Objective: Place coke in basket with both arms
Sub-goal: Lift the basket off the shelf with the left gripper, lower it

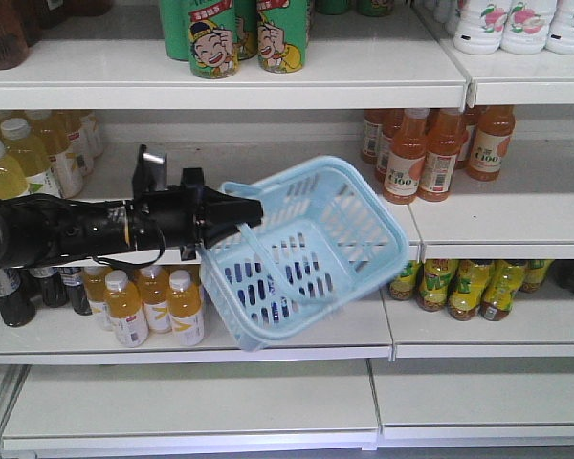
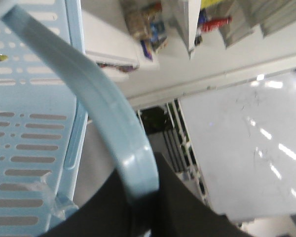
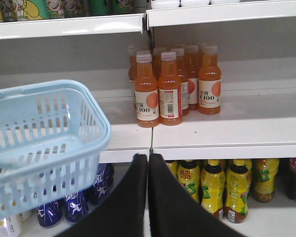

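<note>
Left gripper (image 1: 252, 212): your black tapered jaws are pinched on the swing handle (image 2: 106, 116) of the light blue slotted plastic shopping basket (image 1: 316, 239). In the left wrist view the handle curves down and disappears between the black fingers (image 2: 187, 212). The basket hangs tilted in front of the white store shelving (image 1: 478, 225), its inside turned toward the front camera.

Right gripper (image 3: 148, 157): jaws pressed together, nothing between them. It points at the shelves, with the basket off to its left and apart from it. Straight ahead of you stands a cluster of orange-red juice bottles with orange-pink caps (image 3: 170, 86). Yellow-green drink bottles (image 3: 214, 187) sit on the shelf below.

Coke: a dark bottle with a red label shows at the right end of the lower shelf in the right wrist view. It is probably the Coca-Cola bottle, but its label is too unclear to confirm. It lies well apart from the basket and both grippers.
</note>
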### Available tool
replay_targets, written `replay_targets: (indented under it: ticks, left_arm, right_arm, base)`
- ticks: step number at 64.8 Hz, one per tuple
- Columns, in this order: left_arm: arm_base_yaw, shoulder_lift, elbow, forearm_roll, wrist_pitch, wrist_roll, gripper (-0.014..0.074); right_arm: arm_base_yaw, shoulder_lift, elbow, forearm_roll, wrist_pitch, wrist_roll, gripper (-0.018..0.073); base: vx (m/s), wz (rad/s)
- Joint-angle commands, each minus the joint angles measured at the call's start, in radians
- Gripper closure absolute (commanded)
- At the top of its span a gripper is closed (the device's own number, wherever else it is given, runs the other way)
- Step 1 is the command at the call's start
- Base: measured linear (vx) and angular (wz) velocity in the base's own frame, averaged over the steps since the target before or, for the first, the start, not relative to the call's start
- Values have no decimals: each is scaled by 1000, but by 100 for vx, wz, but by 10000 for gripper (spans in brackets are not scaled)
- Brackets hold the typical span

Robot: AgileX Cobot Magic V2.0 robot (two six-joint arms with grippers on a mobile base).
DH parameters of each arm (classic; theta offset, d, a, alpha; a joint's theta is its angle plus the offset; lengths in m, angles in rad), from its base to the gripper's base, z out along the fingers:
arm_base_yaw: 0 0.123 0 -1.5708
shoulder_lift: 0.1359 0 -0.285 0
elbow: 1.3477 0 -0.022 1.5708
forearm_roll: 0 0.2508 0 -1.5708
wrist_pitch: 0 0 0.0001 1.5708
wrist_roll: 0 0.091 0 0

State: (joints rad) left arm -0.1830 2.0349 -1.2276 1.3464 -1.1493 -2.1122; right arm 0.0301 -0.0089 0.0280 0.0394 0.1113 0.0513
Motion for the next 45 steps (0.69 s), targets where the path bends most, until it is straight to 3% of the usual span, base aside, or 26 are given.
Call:
replay_targets:
  ticks: [1, 17, 35, 45]
  left_arm:
    - [-52, -104, -1, -35, -229, -4, 604]
    - [-133, -232, 191, -17, -229, -4, 604]
    - [-138, -436, 488, 18, -229, -4, 604]
    - [-138, -543, 577, 46, -229, -4, 604]
  right_arm:
    - [1, -18, 15, -11, -76, -1, 564]
    - [1, -18, 15, -11, -76, -1, 564]
    - [1, -18, 15, -11, -76, -1, 564]
    - [1, -18, 15, -11, -76, -1, 564]
  base:
    - [0, 0]
    - [0, 0]
    - [0, 0]
    - [0, 0]
